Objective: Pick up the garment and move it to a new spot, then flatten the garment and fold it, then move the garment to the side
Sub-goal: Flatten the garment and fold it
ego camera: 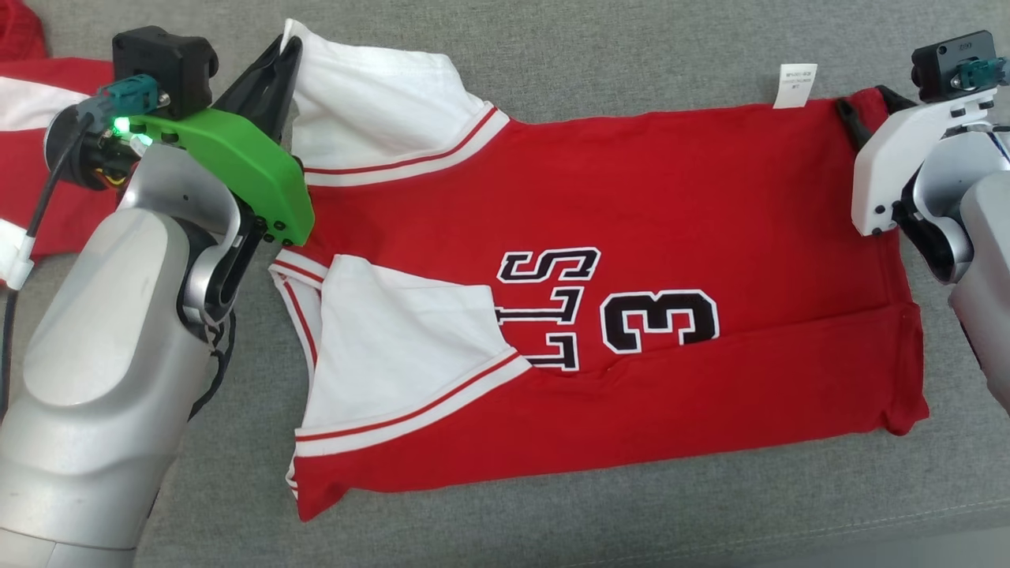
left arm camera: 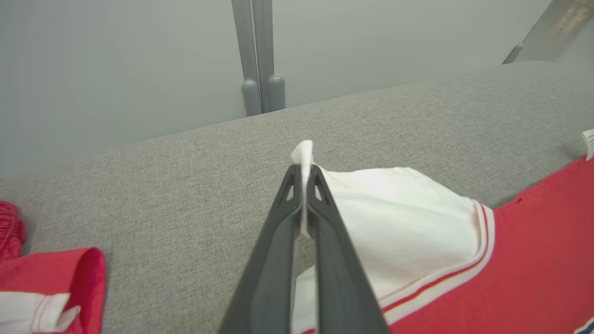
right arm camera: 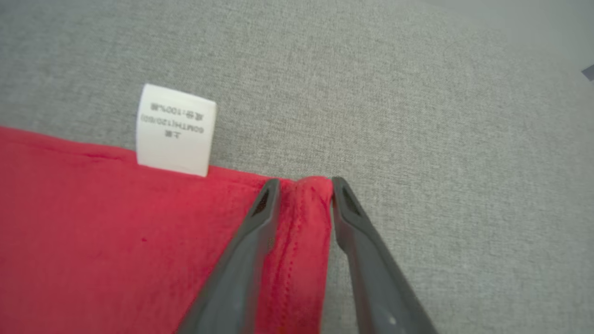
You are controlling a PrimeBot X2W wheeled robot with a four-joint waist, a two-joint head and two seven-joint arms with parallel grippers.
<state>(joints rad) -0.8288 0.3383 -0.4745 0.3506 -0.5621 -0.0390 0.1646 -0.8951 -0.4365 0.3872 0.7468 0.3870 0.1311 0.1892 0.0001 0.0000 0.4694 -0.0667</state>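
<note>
The garment (ego camera: 671, 189) is a red jersey with white sleeves and a black "3", lying spread on the grey cushion (ego camera: 631, 521). My left gripper (ego camera: 286, 49) is shut on the tip of the far white sleeve (left arm camera: 394, 218), and the cloth pokes out between its fingertips (left arm camera: 304, 169). At the far right corner, my right gripper (ego camera: 866, 101) is closing on the red hem (right arm camera: 301, 222). Its fingers stand slightly apart with the bunched hem in the gap (right arm camera: 304, 183). A white care label (right arm camera: 175, 130) sticks out just left of that corner.
Another red and white garment (ego camera: 31, 134) lies at the far left of the cushion, close to my left forearm, and its edge (left arm camera: 55, 278) also appears low in the left wrist view. The cushion's back edge (left arm camera: 325, 104) meets a pale wall with a grey post (left arm camera: 259, 55).
</note>
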